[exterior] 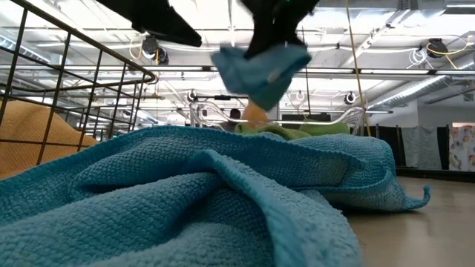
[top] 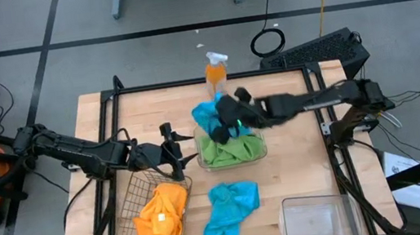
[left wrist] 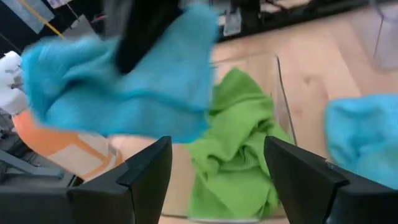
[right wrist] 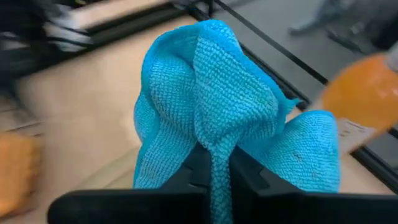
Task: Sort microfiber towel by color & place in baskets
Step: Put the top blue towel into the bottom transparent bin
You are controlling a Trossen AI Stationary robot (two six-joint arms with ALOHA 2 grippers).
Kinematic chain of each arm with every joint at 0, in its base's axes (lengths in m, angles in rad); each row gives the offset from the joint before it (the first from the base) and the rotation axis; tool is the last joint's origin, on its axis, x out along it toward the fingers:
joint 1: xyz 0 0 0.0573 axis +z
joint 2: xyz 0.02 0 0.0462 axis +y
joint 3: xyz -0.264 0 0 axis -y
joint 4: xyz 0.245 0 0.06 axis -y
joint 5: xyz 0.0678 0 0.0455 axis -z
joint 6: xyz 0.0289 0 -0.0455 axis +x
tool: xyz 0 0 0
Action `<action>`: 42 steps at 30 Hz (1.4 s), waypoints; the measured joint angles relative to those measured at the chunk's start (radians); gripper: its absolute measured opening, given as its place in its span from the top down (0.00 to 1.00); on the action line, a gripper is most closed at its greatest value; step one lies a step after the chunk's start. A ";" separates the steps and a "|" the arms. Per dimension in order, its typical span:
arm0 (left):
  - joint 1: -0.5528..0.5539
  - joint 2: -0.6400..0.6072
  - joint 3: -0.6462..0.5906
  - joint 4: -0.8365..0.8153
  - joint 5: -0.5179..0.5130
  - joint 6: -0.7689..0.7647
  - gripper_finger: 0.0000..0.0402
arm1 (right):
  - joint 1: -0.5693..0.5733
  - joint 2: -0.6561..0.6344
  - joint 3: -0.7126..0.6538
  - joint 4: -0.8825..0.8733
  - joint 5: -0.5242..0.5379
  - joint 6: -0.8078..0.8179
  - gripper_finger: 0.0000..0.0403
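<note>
Held blue towel (right wrist: 214, 106): it is hanging from the right pincer (right wrist: 214, 171), pinched by one fold between the pressed fingers, in the air over the far end of the middle clear basket (top: 262, 150).
Right pincer: it is gripping the held blue towel firmly; the cloth is bunching above the fingers and drooping below them.
Green towels (top: 229, 149): they are lying in the middle clear basket, directly under the right pincer.
Orange spray bottle (top: 215, 71): it is standing just beyond the right pincer, near the hanging cloth.
Second blue towel (top: 228, 214): it is lying loose on the desk (top: 300, 172), on the near side of the right pincer, well apart from it.
Empty clear basket (top: 319, 217): it is waiting at the near right corner, and I judge it is the place for blue.
Orange-yellow towels (top: 160, 217): they are resting in the wire basket (top: 127, 199), below the left pincer (top: 172, 152).
Left pincer: it is hovering with fingers spread, beside the middle clear basket.
Advice: keep the grip closed, lift enough so the drooping cloth is not catching the bottle or the basket rim, then carry it toward the empty clear basket and release only when the cloth is hanging inside the walls.
</note>
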 joint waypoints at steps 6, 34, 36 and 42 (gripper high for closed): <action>-0.032 0.000 0.000 0.120 -0.003 -0.023 0.35 | 0.242 -0.050 0.002 -0.055 0.071 0.039 0.96; -0.156 0.482 0.161 0.882 0.296 -0.024 0.06 | 0.681 -0.022 0.002 -0.094 0.438 0.233 0.96; -0.155 0.505 0.174 0.881 0.299 -0.025 0.06 | 0.682 -0.011 0.002 -0.073 0.438 0.233 0.96; -0.141 0.548 0.193 0.877 0.296 -0.025 0.06 | 0.681 0.010 0.002 -0.008 0.438 0.209 0.96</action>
